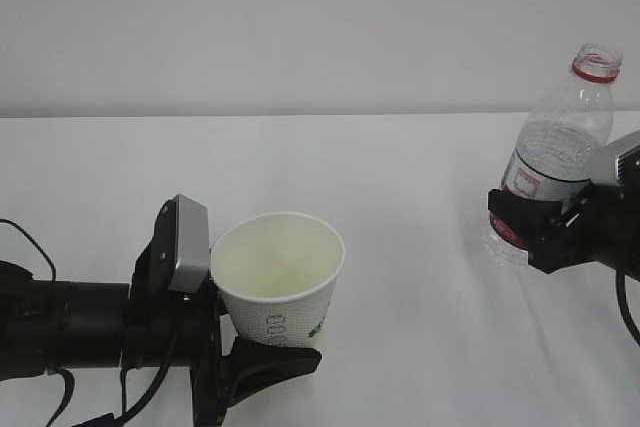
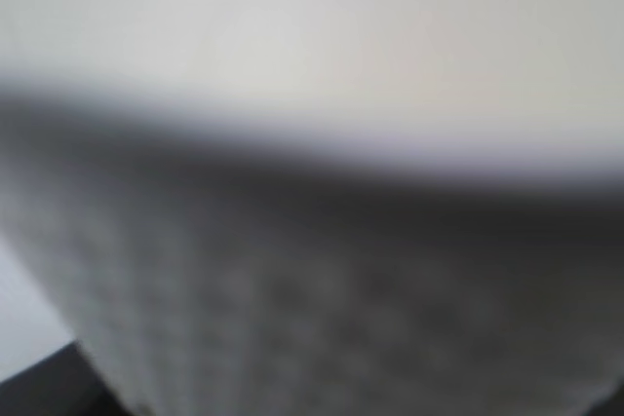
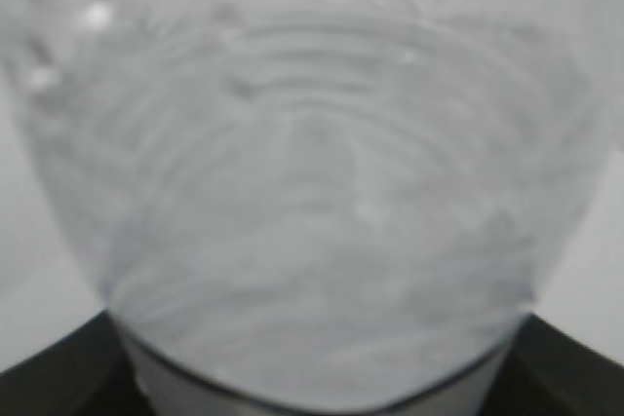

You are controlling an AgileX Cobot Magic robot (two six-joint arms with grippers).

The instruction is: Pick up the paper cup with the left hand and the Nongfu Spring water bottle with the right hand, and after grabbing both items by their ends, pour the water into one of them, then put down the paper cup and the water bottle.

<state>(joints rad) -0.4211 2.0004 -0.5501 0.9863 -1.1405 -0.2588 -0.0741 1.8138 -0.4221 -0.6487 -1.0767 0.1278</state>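
Observation:
The white paper cup (image 1: 285, 292) with green print leans with its mouth up and toward the camera. My left gripper (image 1: 262, 349) is shut on its lower end. In the left wrist view the blurred cup (image 2: 312, 289) fills the frame and hides most of the jaws. At the right, the clear Nongfu Spring water bottle (image 1: 560, 142) tilts slightly right. It has a red label and a red neck ring, and its mouth is uncapped. My right gripper (image 1: 535, 222) is shut on its lower part. The bottle (image 3: 312, 192) also fills the right wrist view. I cannot make out the water.
The white table (image 1: 400, 167) runs back to a plain pale wall. The cup and the bottle are about a third of the frame's width apart. Cables trail from the left arm (image 1: 60, 322) at the lower left edge.

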